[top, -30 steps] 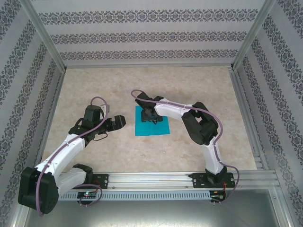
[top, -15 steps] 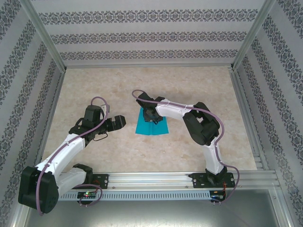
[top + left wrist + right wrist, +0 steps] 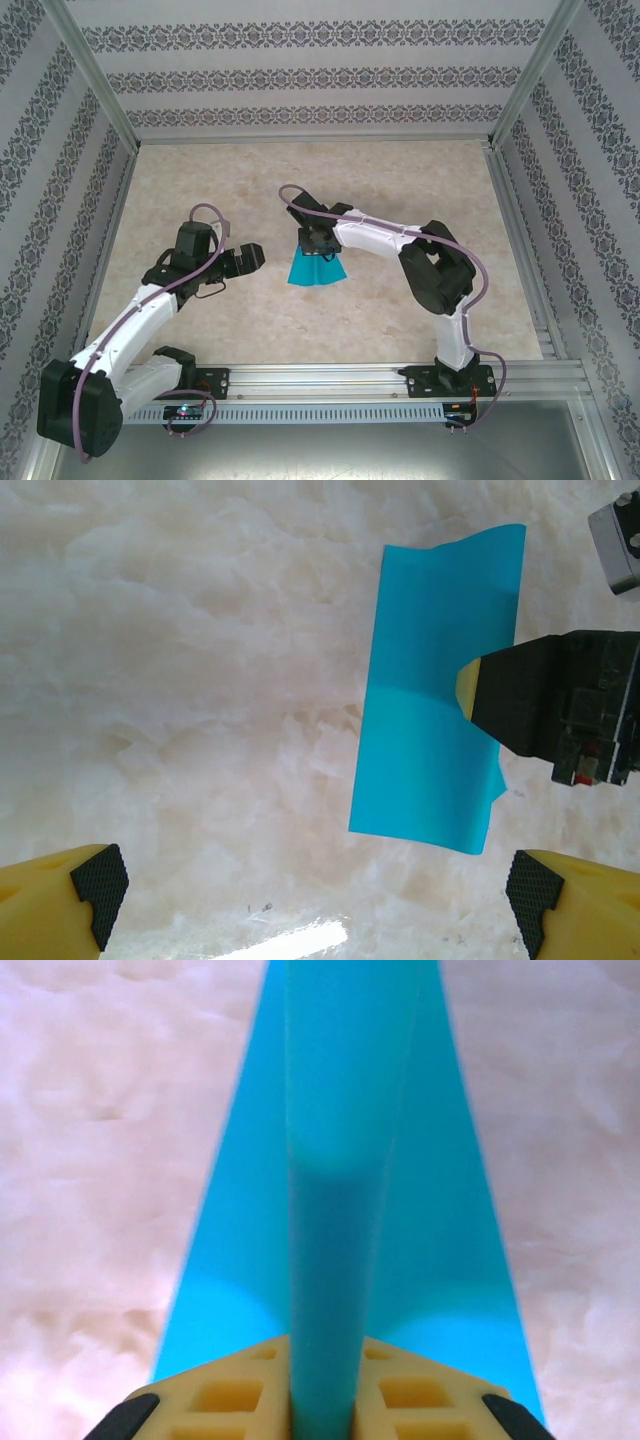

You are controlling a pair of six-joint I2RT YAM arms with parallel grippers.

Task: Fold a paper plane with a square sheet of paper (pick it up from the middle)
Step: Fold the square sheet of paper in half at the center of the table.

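The square sheet of paper (image 3: pixel 317 271) is teal-blue and lies mid-table, bunched into a fan shape. My right gripper (image 3: pixel 318 243) is shut on its middle. In the right wrist view the yellow fingers (image 3: pixel 225 1395) pinch a raised ridge of the sheet (image 3: pixel 340 1160), and both halves slope down to the table. My left gripper (image 3: pixel 255 257) hovers just left of the sheet, open with nothing between its fingers. In the left wrist view the sheet (image 3: pixel 430 720) hangs curved, with the right gripper's dark body (image 3: pixel 545 705) against its right side, ahead of my left gripper (image 3: pixel 315 890).
A pale marble-patterned tabletop (image 3: pixel 200 190) spreads around the sheet. Patterned walls and metal frame posts (image 3: pixel 95 85) enclose the back and sides. A metal rail (image 3: pixel 330 378) with both arm bases runs along the near edge.
My right gripper has closed on the sheet's middle and pulled it into a ridge. The flat square has narrowed into a fan and its middle has lifted. The left arm has stayed still.
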